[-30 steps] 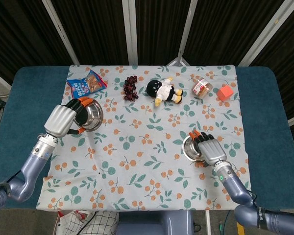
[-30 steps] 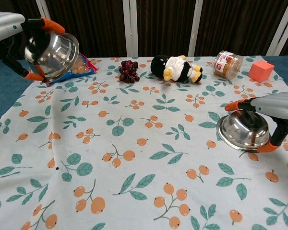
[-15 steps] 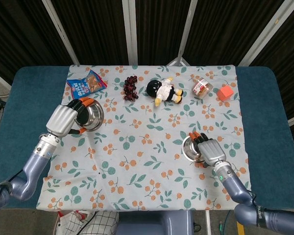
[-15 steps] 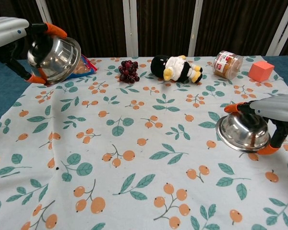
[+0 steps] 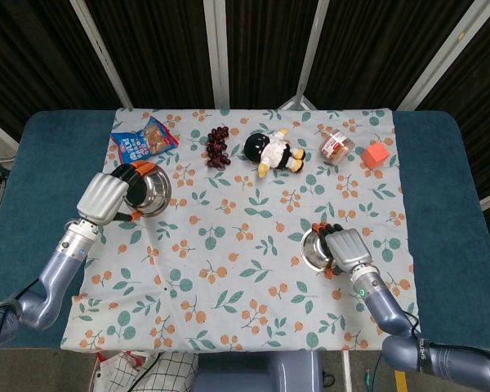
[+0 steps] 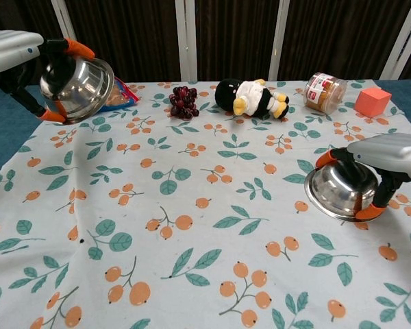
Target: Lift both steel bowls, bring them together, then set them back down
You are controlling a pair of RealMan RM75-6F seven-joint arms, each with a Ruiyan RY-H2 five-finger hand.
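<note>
While both steel bowls sit in your grasp, the left bowl [image 6: 79,86] hangs tilted at the frame's upper left, gripped by your left hand [image 6: 14,55]. At the right edge, your right hand [image 6: 390,154] clasps the right bowl [image 6: 342,190] from the side, low over the counter [image 6: 192,240].
</note>
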